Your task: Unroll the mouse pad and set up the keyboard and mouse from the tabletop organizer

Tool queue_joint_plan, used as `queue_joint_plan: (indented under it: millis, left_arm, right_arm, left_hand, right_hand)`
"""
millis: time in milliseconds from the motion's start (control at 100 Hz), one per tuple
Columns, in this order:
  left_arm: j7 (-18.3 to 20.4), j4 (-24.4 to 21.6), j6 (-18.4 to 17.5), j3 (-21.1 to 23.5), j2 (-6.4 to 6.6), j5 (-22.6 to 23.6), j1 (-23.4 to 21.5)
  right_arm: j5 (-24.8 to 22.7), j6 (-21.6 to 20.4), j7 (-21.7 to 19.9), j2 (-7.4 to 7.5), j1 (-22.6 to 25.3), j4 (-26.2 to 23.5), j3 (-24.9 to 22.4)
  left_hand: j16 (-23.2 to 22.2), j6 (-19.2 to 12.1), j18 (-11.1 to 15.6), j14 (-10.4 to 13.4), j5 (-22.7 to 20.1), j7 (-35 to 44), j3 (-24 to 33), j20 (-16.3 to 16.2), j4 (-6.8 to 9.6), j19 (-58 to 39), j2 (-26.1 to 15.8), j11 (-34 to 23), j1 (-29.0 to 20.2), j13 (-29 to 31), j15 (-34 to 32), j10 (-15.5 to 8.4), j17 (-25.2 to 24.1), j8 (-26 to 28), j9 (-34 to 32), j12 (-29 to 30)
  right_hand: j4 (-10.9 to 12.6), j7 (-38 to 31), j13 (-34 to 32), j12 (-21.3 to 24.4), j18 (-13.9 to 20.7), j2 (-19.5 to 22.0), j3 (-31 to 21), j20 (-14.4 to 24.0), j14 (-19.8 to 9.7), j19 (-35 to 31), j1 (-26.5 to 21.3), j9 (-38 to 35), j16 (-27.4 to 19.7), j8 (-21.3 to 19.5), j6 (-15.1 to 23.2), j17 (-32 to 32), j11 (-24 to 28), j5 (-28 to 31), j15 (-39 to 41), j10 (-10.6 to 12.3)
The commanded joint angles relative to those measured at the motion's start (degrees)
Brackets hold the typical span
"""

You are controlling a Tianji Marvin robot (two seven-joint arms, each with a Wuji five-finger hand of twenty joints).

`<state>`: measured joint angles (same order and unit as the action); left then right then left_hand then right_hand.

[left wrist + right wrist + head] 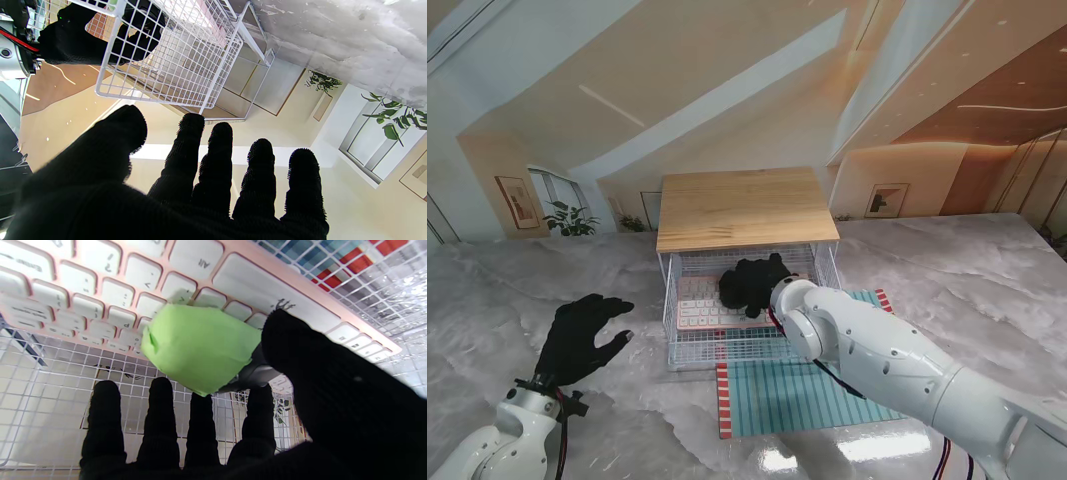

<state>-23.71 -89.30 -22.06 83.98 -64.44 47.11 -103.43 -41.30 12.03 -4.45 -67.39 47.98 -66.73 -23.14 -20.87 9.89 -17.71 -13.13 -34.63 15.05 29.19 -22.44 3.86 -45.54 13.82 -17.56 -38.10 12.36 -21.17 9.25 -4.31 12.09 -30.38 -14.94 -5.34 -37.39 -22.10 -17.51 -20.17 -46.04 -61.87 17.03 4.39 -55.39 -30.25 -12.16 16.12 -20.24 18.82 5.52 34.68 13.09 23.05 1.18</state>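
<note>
1. The white wire organizer with a wooden top stands on the marble table; its drawer basket is pulled out toward the robot.
2. The pink keyboard with white keys lies inside the basket.
3. The right hand is inside the basket above the keyboard, and its thumb and fingers are closing around the mouse, which is wrapped in green tape.
4. The striped teal mouse pad lies flat, partly under the basket.
5. The left hand hovers beside the organizer with spread fingers, holding nothing.
</note>
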Motion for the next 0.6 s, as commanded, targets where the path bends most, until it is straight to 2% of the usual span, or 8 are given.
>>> queue_joint_plan:
  millis: [0, 320, 470, 590]
  left_arm:
    - [0.7, 0.1, -0.3, 0.0, -0.27, 0.0, 0.0]
    - [0.3, 0.3, -0.6, 0.3, -0.25, 0.4, 0.0]
    - [0.2, 0.3, -0.6, 0.4, -0.25, 0.5, -0.2]
    - [0.0, 0.3, -0.6, 0.5, -0.25, 0.7, -0.3]
  right_arm:
    - [0.0, 0.2, -0.9, -0.31, -0.3, 1.3, 0.7]
    - [1.2, -0.4, 1.1, -1.88, -2.0, 5.4, 2.4]
    - [1.5, -1.6, 2.5, -2.49, -2.5, 7.2, 2.8]
    - [1.5, -3.1, 4.0, -2.88, -2.6, 8.4, 2.9]
  left_hand:
    - [0.4, 0.4, 1.3, 1.8, 0.8, -0.6, -0.6, 0.4, -0.09, 0.8, -0.3, 0.3, 1.9, -0.9, 0.3, 0.1, -0.5, -0.7, 2.2, 0.0]
    - [0.4, 0.5, 1.2, 1.7, 0.8, -0.5, -0.6, 0.4, -0.10, 0.8, -0.3, 0.2, 1.8, -0.8, 0.3, 0.2, -0.5, -0.7, 2.1, 0.0]
    - [0.4, 0.4, 1.2, 1.7, 0.8, -0.5, -0.6, 0.4, -0.10, 0.8, -0.3, 0.2, 1.9, -0.8, 0.3, 0.1, -0.5, -0.7, 2.1, 0.0]
    - [0.4, 0.4, 1.2, 1.8, 0.8, -0.5, -0.6, 0.4, -0.10, 0.7, -0.3, 0.2, 1.9, -0.8, 0.3, 0.1, -0.5, -0.7, 2.2, 0.0]
  right_hand:
    - [-0.5, -0.6, 1.9, -0.4, -1.9, -1.6, -0.2, 1.4, -0.2, -1.3, -2.2, 1.6, 0.8, -1.2, -1.4, 0.5, 1.0, -1.1, 1.2, 0.4]
    - [-0.7, -1.5, -2.9, -2.4, -0.3, -2.3, -1.8, 5.1, 0.3, -4.3, -3.2, 2.0, 2.9, -3.2, -0.9, 5.6, 7.0, -2.0, 5.4, -0.2]
    - [-0.8, -2.5, -8.3, -3.9, 3.2, -2.9, -2.8, 8.3, -0.6, -8.0, -3.8, -0.8, 5.1, -3.8, -0.7, 10.5, 11.5, -1.3, 9.9, -1.9]
    - [-0.9, -3.8, -12.9, -5.3, 7.1, -3.4, -4.2, 12.5, -1.7, -12.0, -5.0, -4.8, 7.8, -4.3, -0.8, 14.3, 14.5, -0.2, 15.8, -2.5]
